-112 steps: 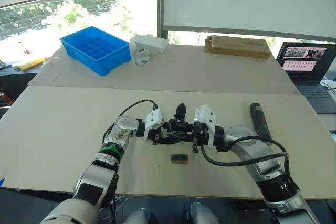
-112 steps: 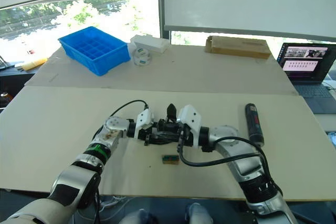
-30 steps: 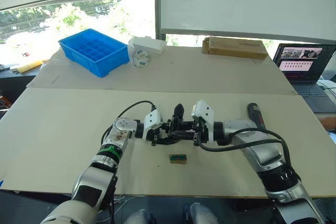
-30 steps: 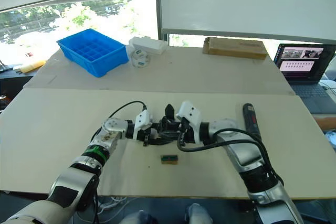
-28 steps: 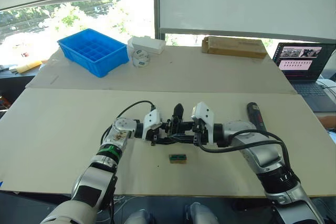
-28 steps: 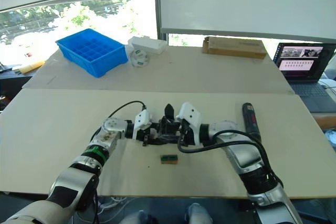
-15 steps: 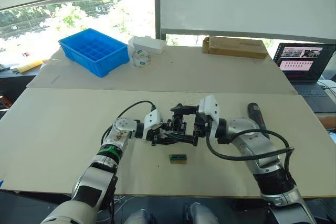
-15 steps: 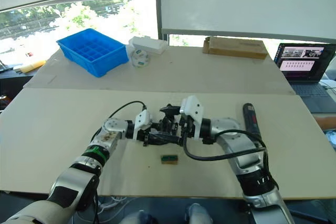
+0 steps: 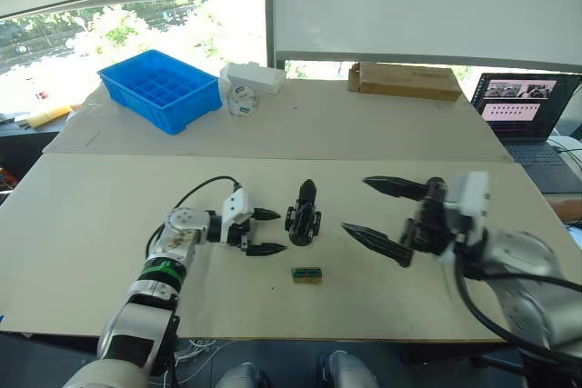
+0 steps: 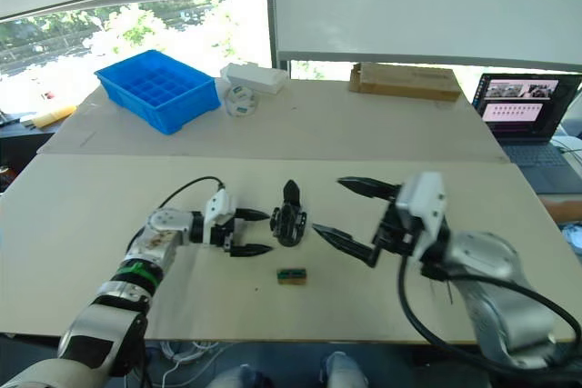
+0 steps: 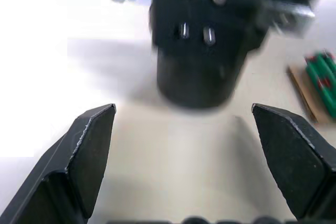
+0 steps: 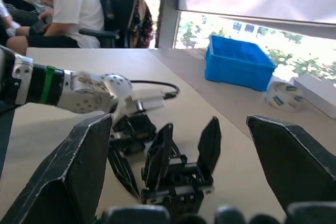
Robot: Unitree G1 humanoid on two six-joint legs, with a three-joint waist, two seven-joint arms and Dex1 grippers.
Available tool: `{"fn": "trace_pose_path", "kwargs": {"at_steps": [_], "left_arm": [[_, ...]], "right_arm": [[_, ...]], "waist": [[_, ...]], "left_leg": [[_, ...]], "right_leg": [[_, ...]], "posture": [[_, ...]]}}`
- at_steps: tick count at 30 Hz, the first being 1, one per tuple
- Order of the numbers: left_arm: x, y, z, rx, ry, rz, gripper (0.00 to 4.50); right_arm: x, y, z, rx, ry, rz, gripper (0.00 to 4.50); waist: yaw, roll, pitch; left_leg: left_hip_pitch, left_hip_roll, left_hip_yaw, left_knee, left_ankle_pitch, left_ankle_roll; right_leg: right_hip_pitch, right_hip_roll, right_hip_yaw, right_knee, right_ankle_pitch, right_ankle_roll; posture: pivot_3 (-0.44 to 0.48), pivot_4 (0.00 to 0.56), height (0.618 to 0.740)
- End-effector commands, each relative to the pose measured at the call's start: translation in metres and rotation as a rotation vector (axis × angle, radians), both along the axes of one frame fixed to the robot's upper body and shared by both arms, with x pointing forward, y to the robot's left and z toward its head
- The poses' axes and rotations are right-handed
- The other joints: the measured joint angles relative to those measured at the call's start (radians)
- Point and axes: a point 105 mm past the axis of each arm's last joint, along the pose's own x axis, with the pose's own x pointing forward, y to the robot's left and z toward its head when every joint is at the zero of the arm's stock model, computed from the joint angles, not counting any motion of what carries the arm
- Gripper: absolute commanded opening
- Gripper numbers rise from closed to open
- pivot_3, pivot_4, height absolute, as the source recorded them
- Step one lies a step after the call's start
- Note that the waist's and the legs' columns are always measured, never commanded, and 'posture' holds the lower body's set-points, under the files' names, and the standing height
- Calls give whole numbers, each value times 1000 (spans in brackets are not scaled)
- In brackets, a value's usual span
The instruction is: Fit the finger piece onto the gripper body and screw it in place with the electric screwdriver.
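Observation:
The gripper body (image 9: 303, 217) stands free on the table between my two grippers. In the right wrist view two black pointed fingers rise from the body (image 12: 178, 179); one is the finger piece (image 12: 209, 144), though I cannot tell which. My left gripper (image 9: 273, 232) rests open just left of the body, its jaws wide and pointing at the round base (image 11: 202, 51) without touching. My right gripper (image 9: 355, 203) hangs open above the table to the body's right, with nothing in it. The electric screwdriver is hidden behind my right arm.
A small green-brown block (image 9: 308, 273) lies just in front of the body. At the back are a blue bin (image 9: 164, 86), a white box (image 9: 247, 77), a tape roll (image 9: 241, 100) and a cardboard box (image 9: 405, 82). A laptop (image 9: 523, 106) sits far right. People (image 12: 68, 9) sit beyond the table.
Both grippers opened and let go of the gripper body. The left one drew back to the left; the right one lifted and swung away to the right, now covering the screwdriver.

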Motion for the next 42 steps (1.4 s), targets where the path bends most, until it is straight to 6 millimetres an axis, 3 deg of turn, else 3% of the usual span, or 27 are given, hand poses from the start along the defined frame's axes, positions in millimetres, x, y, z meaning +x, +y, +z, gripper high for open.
{"fn": "trace_pose_path", "kwargs": {"at_steps": [1,5,11,14,17,20,26,29,34,42], "left_arm": [[-7,29,22,-55,-10,23,4398],[-21,50,41,-86,-53,25,4398],[-40,57,67,-145,-113,6,4398],[-48,55,74,-150,-121,-13,4398],[-54,50,83,-162,-161,-52,4398],[-55,40,99,-186,-218,-95,4398],[-57,28,110,-198,-198,-155,4398],[-59,20,112,-217,-161,-168,4398],[-66,10,115,-233,-143,-200,4398],[-77,5,122,-252,-149,-248,4398]], "right_arm": [[-22,-31,-4,-32,2,-155,4500],[-46,-71,-25,-27,70,-384,4500],[-80,-120,-53,16,130,-716,4500],[-92,-130,-63,48,166,-812,4500],[-90,-132,-62,73,182,-849,4500],[-67,-142,-54,41,213,-867,4500],[-16,-151,-42,0,400,-833,4500],[9,-167,-54,-31,589,-914,4500],[47,-180,-65,-42,700,-974,4500],[75,-169,-88,-81,804,-910,4500]], "waist": [[2,0,0],[12,0,0],[23,0,0],[22,1,1],[16,1,1],[8,2,1],[3,1,1],[3,1,1],[2,0,2],[1,1,2]], "left_leg": [[0,0,0,0,0,0],[0,0,-1,-1,0,0],[1,-1,0,-1,-1,0],[2,0,0,-4,-1,0],[3,0,0,-5,0,-1],[5,0,1,-6,0,-1],[6,-1,3,-7,0,-1],[6,-1,2,-7,1,-1],[4,-2,2,-7,1,-1],[3,-2,4,-6,1,-1]], "right_leg": [[0,0,0,0,0,0],[0,0,0,-1,-1,1],[1,-1,3,-1,-5,10],[1,-1,9,-1,-5,9],[0,-1,11,0,-5,8],[1,-1,13,0,-6,7],[1,0,16,0,-1,-3],[1,1,15,-1,0,-2],[1,1,15,-2,0,-1],[0,2,14,-2,-1,2]], "posture": [[0,150,740],[0,150,740],[0,150,740],[0,150,740],[0,150,740],[0,150,740],[0,150,740],[0,150,740],[0,150,740],[0,150,740]]}}
